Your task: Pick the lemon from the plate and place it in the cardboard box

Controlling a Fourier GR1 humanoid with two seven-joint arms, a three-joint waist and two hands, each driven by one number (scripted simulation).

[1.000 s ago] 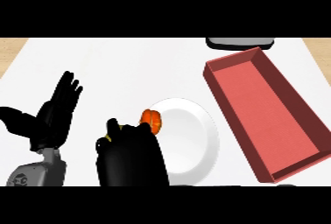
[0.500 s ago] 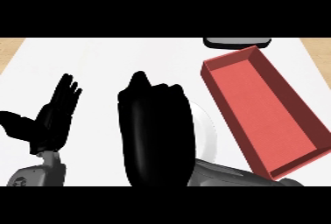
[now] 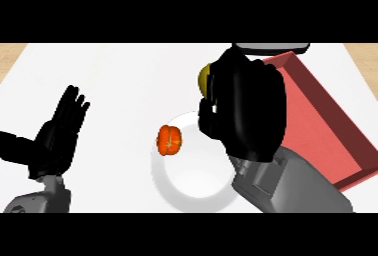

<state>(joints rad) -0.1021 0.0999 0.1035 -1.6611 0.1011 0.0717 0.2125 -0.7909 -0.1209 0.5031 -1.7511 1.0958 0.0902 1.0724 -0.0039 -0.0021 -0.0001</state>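
Head view, looking steeply down on one white counter [image 3: 118, 70]; items as found:

- One right hand [image 3: 247, 107], black, on a grey forearm rising from the lower right. It is seen from the back, above the plate's upper right edge and the box's near wall. Its fingers are curled round the lemon.
- One small yellow lemon [image 3: 206, 76], the task's thing. Only a sliver shows at the upper left edge of the right hand; the rest is hidden behind the hand. It is off the plate, held above the counter just left of the box's upper left corner, and not inside the box.
- One round white plate [image 3: 188, 182], lying flat on the counter at centre. Its right part is covered by the right hand and forearm.
- One small orange-red rounded fruit or vegetable [image 3: 171, 140], ribbed, resting at the plate's left rim, well apart from the right hand.
- One long red open-topped rectangular box [image 3: 336, 130], set at a slant on the right side of the counter. Its left wall and much of its inside are blocked from sight by the right arm.
- One dark object with a pale rim [image 3: 277, 47], at the top edge beyond the box; too cropped to identify.
- One left hand [image 3: 55, 137], black, at the left edge. Open, its fingers straight and pointing up, holding nothing, resting well apart from the plate.
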